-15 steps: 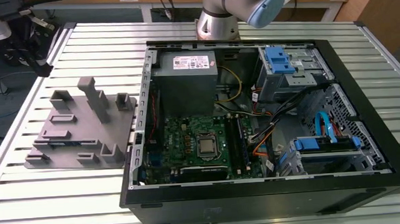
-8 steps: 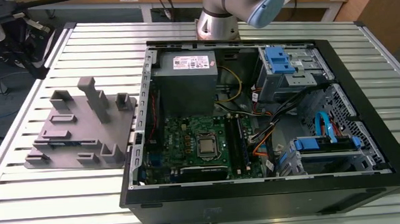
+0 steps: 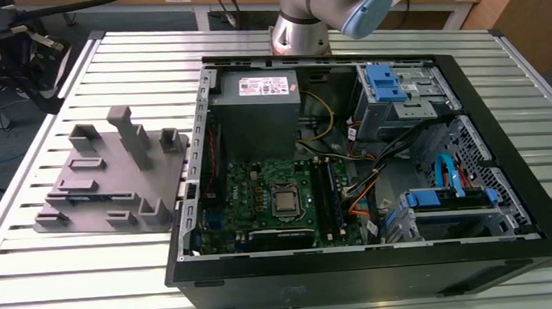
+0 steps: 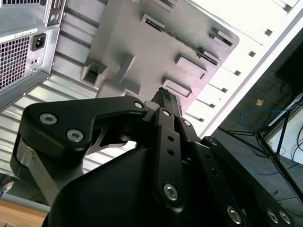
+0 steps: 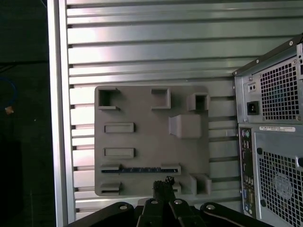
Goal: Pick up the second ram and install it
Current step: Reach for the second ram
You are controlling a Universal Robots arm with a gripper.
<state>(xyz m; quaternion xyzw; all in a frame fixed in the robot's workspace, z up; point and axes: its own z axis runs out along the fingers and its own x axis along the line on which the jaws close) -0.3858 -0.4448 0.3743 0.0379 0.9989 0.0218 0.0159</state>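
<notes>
I am seeing the second ram (image 5: 139,169) as a thin dark-blue strip lying in a slot of the grey fixture plate (image 5: 142,109). The gripper (image 5: 164,183) is hovering over the plate, jaws clenched on nothing. A white label (image 3: 267,86) is showing on the power supply (image 3: 256,124), its print too small to read.

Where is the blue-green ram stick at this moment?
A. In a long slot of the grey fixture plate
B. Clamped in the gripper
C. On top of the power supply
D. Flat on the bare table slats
A: in the first wrist view the second ram sits in a long slot of the grey fixture plate, while the gripper hovers over the plate and holds nothing.
</notes>
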